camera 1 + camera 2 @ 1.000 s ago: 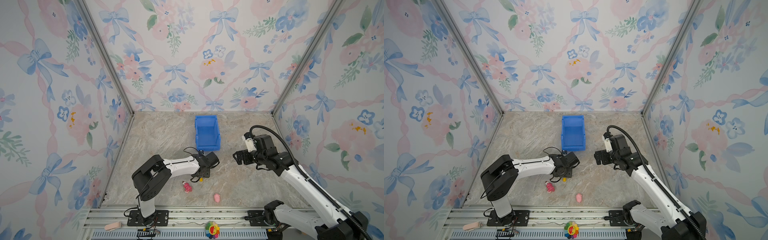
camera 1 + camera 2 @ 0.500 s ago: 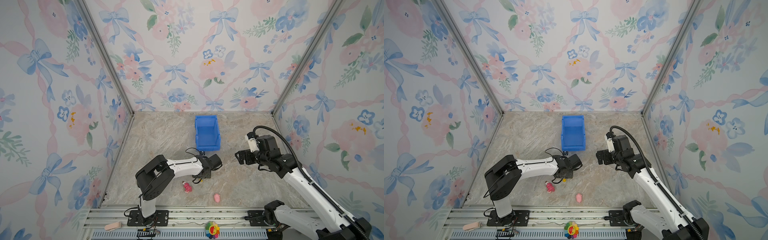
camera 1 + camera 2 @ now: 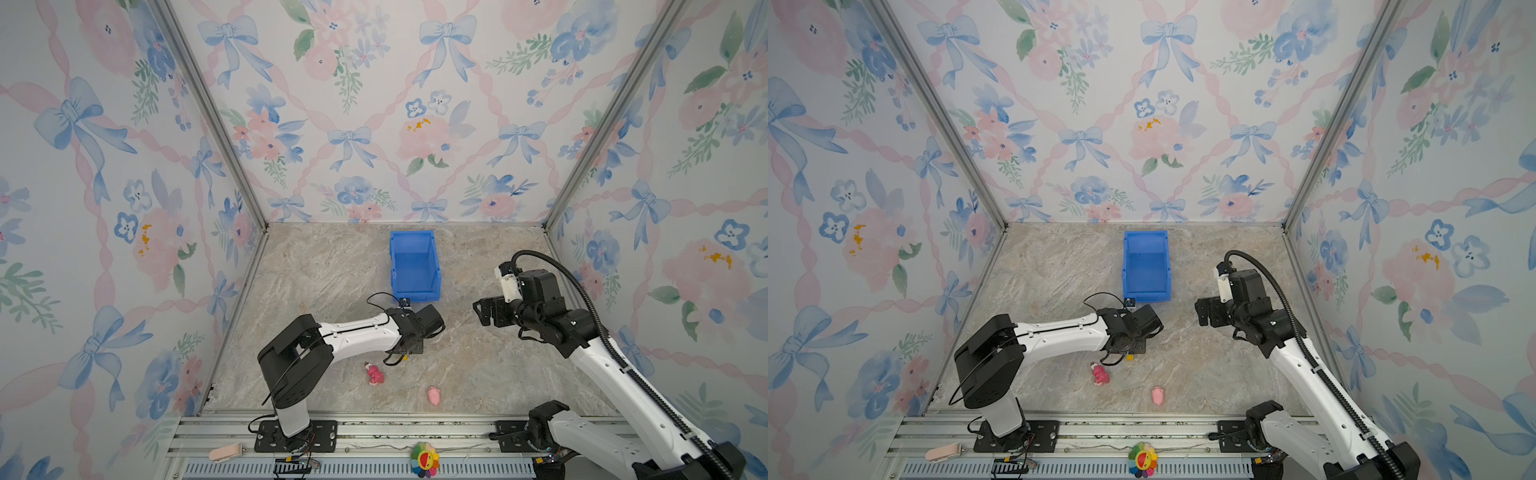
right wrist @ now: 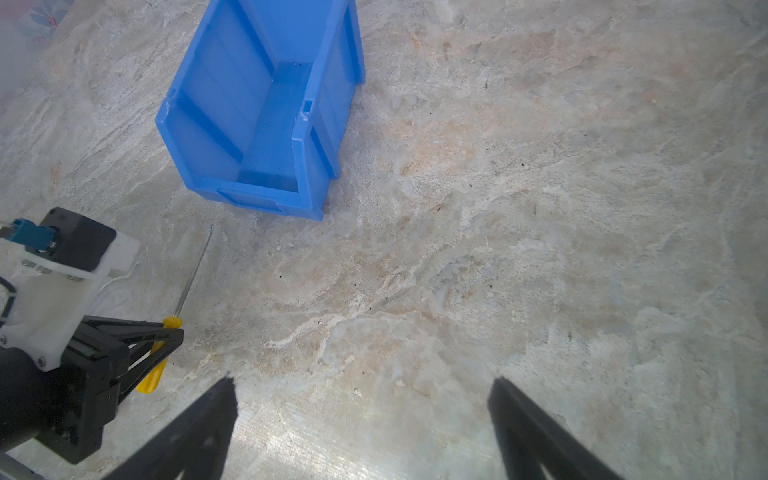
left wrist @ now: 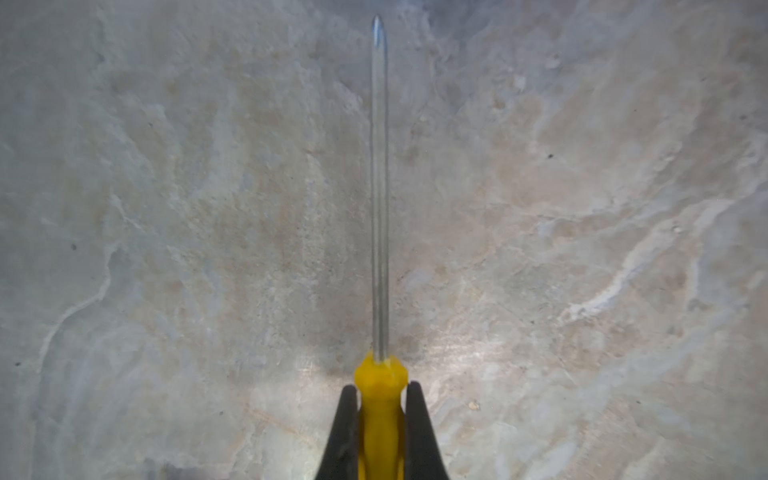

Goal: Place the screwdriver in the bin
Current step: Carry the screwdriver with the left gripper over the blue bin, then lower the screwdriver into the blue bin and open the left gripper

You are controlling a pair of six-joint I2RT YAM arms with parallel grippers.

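screwdriver (image 5: 379, 187) in l gripper (image 5: 381, 388), nr bin (image 4: 249, 197)

The bin (image 3: 415, 270) stands on the surface (image 3: 332, 266) near the middle of its rear edge. Just before the bin's front lip, the screwdriver (image 5: 379, 216) points toward it, handle in the left pincer (image 5: 381, 390). A toy figure (image 3: 375, 373) and a second toy figure (image 3: 434, 395) lie nearer the front edge. The right pincer (image 3: 483, 311) hangs toward the right edge.

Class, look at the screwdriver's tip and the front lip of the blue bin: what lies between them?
Nothing: only bare marbled tabletop separates the screwdriver from the blue bin, as the right wrist view shows.
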